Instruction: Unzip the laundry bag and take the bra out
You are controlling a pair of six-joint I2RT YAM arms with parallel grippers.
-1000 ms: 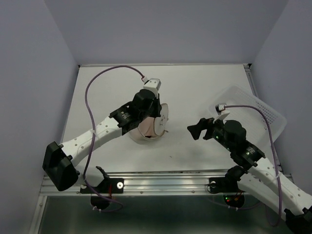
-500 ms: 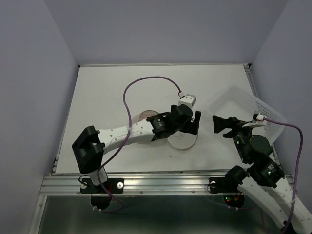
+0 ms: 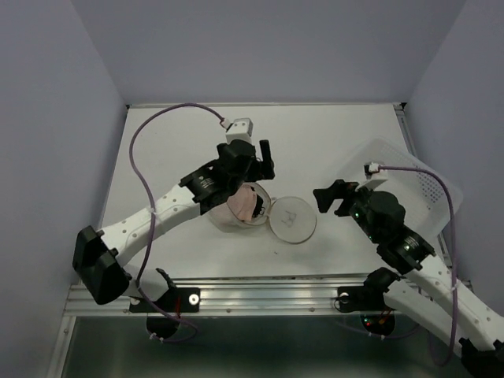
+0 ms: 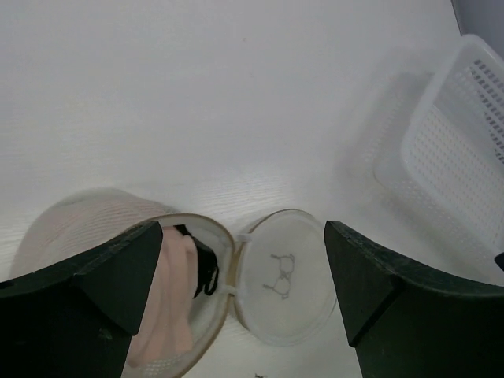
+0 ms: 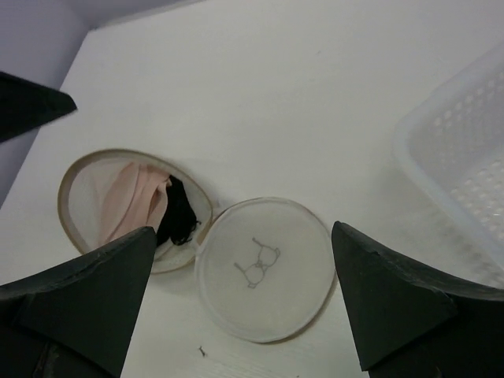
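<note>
The laundry bag (image 3: 223, 221) lies unzipped near the table's middle. Its round mesh lid (image 3: 293, 221), marked with a small bra outline, is folded flat to the right. The pale pink bra (image 3: 242, 204) sits in the open base with a dark strap part (image 5: 178, 211) beside it. My left gripper (image 3: 261, 161) hovers open just above and behind the bag, holding nothing; its view looks down on the bra (image 4: 169, 295) and lid (image 4: 279, 276). My right gripper (image 3: 322, 199) stands open and empty to the right of the lid, and its view shows the lid (image 5: 264, 268) and bra (image 5: 130, 197).
A white perforated plastic basket (image 3: 429, 185) sits tilted at the table's right edge, behind my right arm, and also shows as the basket (image 4: 465, 150) and the basket (image 5: 465, 150). A tiny dark speck (image 5: 201, 351) lies in front of the lid.
My left gripper has opened and let go of the lid, which stood upright before and now lies flat on the table. The right gripper has shifted but stays open.
</note>
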